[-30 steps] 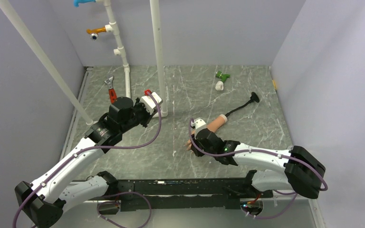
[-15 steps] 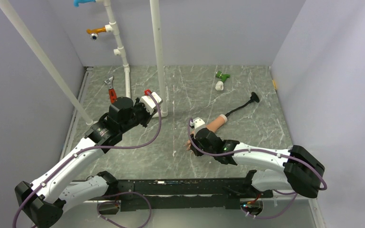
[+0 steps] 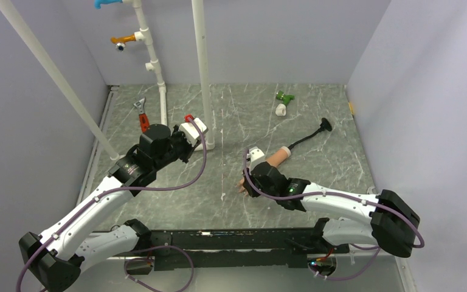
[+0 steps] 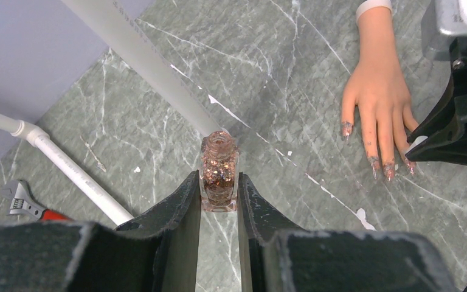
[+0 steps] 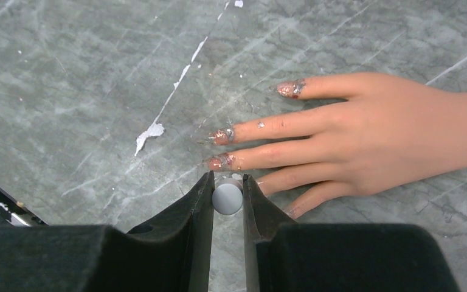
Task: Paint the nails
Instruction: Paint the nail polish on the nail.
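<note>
Right wrist view: shows the right gripper (image 5: 227, 180) pinched narrow on a round grey brush cap (image 5: 227, 199), poised at the fingertips of the mannequin hand (image 5: 377, 143). Finds the nails (image 5: 289, 89) glitter-smeared on four fingers; cannot tell for the rest. Notes the left gripper (image 4: 219, 185) clamped on an open glitter bottle (image 4: 219, 170), well to the left. Against a second ago, records only a slight shift of the right arm; judges fine strokes under way. Places the hand right of centre on a grey-green marbled table (image 3: 316, 109), with white pipes (image 3: 202, 67) far left and pale walls (image 3: 267, 36) around.
</note>
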